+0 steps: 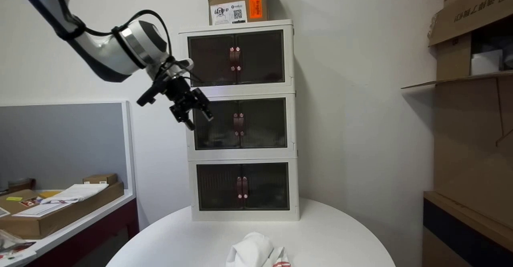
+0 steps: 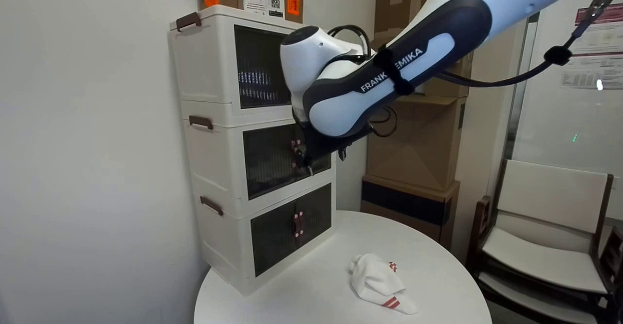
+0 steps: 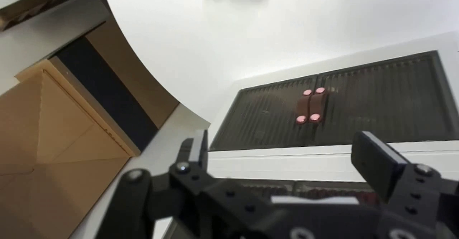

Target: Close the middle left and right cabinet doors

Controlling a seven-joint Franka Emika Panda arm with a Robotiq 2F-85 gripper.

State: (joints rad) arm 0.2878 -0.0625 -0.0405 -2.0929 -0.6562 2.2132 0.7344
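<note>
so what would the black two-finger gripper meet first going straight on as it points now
Likely the bottom pair of dark ribbed doors on the white three-tier cabinet, ahead of the gripper in the wrist view; depth is unclear, so it might touch the white strip above them on the cabinet.

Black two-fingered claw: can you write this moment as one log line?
black two-fingered gripper: open, empty; dark-tinted middle cabinet doors: look closed; white red-striped cloth: on round white table
</note>
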